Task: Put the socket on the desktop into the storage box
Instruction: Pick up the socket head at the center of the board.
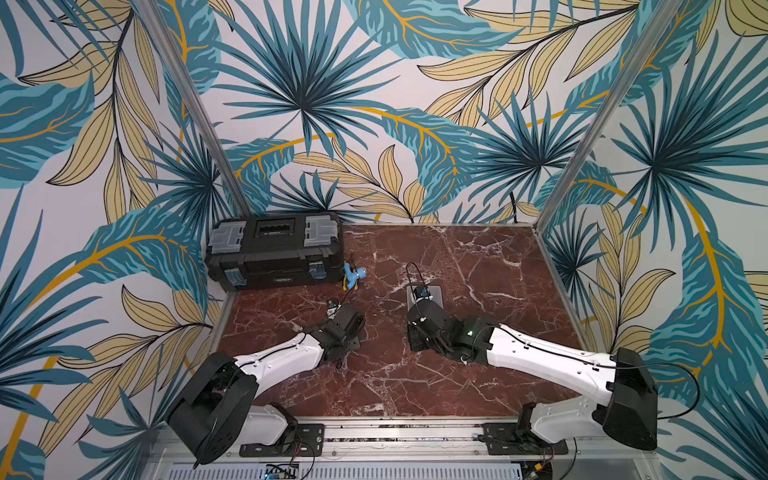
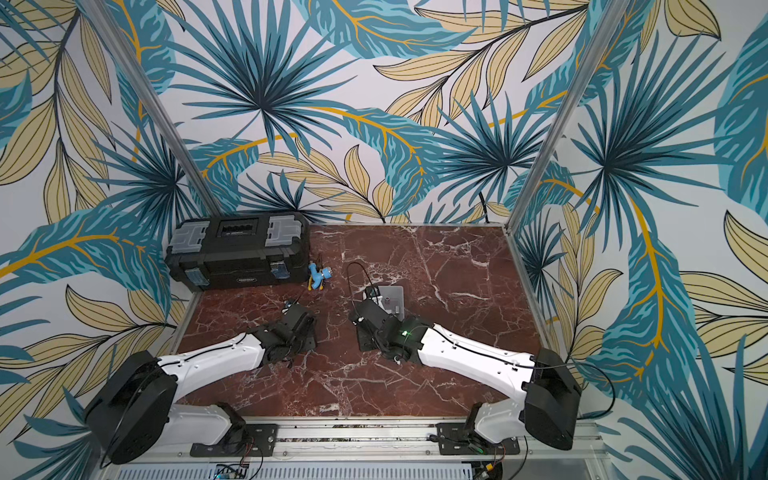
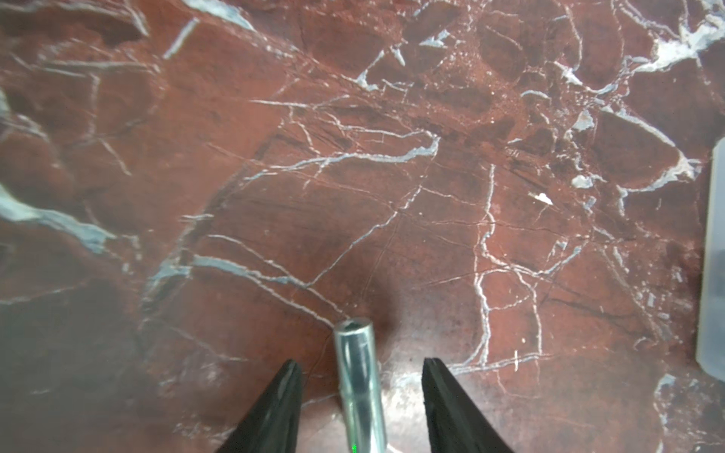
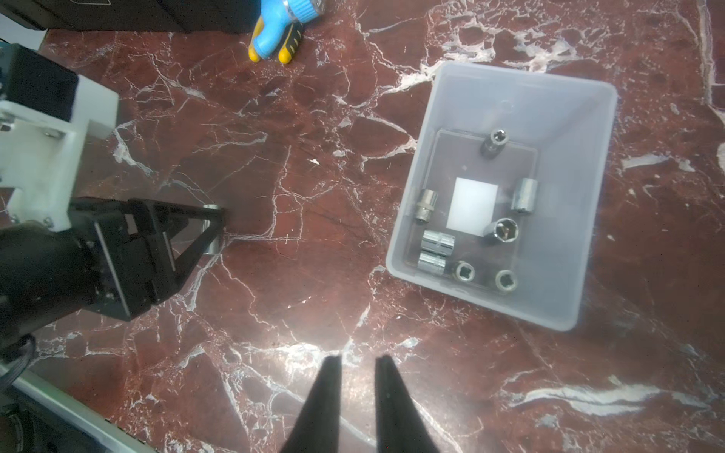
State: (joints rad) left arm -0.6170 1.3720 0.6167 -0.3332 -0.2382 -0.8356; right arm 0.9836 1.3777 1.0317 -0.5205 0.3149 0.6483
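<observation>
Both jaws of the left gripper (image 3: pixel 360 362) stand well apart in the left wrist view, one on each side of the socket (image 3: pixel 359 384). Bare marble shows in both gaps, and neither jaw touches it. The socket is a long, slim cylinder of bright polished steel with a recessed opening in its far end. It lies flat on the desktop (image 3: pixel 235 176). A translucent edge of the storage box (image 3: pixel 714 255) shows well apart from it.

In the right wrist view the right gripper (image 4: pixel 359 359) points at bare desktop near the storage box, its jaws only a narrow slit apart and holding nothing. The box is pale grey, lidless and upright, with a white label (image 4: pixel 472 208) on its bottom and eight other sockets (image 4: pixel 437 240) scattered around it. The long socket sits outside, between the left gripper's black fingers (image 4: pixel 188 210), well apart from the box wall. A blue-and-yellow tool (image 4: pixel 280 31) lies farther from the box, beside a black toolbox (image 4: pixel 117 15).

In both top views the right arm covers part of the storage box (image 1: pixel 435 293) (image 2: pixel 395 295), and the left wrist hides the socket.
</observation>
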